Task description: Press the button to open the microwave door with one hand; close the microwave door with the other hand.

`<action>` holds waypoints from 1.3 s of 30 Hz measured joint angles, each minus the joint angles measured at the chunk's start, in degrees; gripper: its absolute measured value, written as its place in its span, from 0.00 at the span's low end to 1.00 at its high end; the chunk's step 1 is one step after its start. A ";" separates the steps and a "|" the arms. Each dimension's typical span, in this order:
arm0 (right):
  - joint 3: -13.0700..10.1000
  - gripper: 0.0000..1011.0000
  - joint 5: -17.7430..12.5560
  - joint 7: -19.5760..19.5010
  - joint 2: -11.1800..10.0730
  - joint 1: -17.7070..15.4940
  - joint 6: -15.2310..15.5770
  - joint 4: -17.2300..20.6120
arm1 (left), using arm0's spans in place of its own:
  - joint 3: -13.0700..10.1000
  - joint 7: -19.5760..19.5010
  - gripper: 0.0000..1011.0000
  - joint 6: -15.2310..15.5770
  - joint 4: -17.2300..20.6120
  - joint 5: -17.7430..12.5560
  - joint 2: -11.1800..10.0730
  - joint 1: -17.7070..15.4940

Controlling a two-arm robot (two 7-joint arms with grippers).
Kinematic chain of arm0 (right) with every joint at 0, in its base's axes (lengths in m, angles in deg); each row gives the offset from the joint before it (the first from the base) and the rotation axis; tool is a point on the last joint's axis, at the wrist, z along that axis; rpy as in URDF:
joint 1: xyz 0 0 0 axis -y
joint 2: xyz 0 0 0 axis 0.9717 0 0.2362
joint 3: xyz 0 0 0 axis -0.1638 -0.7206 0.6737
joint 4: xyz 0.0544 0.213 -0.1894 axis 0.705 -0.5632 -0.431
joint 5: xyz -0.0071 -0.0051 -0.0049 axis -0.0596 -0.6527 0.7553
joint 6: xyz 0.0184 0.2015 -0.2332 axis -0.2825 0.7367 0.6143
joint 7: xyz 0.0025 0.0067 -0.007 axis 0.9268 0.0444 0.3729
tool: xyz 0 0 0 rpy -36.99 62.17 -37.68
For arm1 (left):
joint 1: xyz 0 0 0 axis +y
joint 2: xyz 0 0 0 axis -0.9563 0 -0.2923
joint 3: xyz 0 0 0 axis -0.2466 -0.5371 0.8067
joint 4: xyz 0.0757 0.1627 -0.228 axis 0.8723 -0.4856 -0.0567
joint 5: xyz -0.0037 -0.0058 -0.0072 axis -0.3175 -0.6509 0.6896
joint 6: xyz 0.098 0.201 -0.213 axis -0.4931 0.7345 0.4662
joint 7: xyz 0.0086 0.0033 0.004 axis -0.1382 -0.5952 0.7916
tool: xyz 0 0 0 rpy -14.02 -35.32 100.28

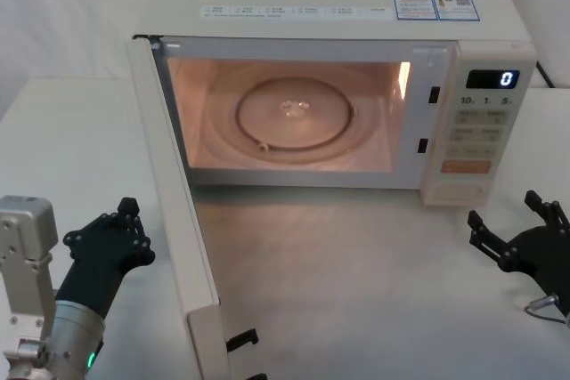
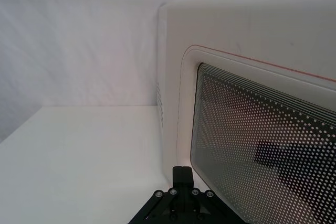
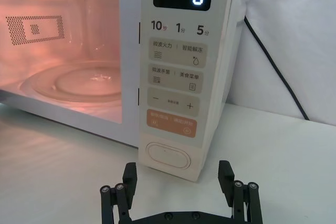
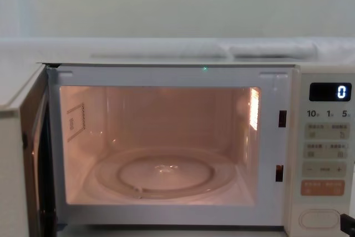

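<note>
White table [image 1: 374, 264] holds the microwave [image 1: 463, 51] at the back, its door [image 1: 178, 220] swung wide open toward the robot, cavity lit. Left gripper [image 1: 125, 229] sits just outside the door, fingers closed. Right gripper [image 1: 525, 229] hangs near the button [image 3: 168, 156], spread.

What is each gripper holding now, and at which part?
Nothing is held. The left gripper is closed beside the open microwave door; the right gripper is open before the microwave.
</note>
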State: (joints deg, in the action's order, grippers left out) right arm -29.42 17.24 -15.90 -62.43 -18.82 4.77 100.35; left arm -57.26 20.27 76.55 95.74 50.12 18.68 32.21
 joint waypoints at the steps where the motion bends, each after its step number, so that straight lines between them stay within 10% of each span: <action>1: 0.00 0.99 0.00 0.00 0.00 0.00 0.00 0.00 | 0.00 0.00 0.00 0.00 0.00 0.00 0.00 0.00; 18: 0.00 0.99 0.00 0.00 0.00 0.00 0.00 0.00 | 0.69 -0.72 0.00 0.43 0.40 0.00 0.31 0.28; 39: 0.00 0.99 0.00 0.00 0.00 0.00 0.00 0.00 | 10.78 -10.43 0.00 1.92 11.21 6.29 -3.65 8.21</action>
State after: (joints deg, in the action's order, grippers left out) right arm -29.42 17.25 -15.90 -62.43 -18.82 4.77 100.34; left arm -46.48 9.84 78.47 106.94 56.42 15.03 40.42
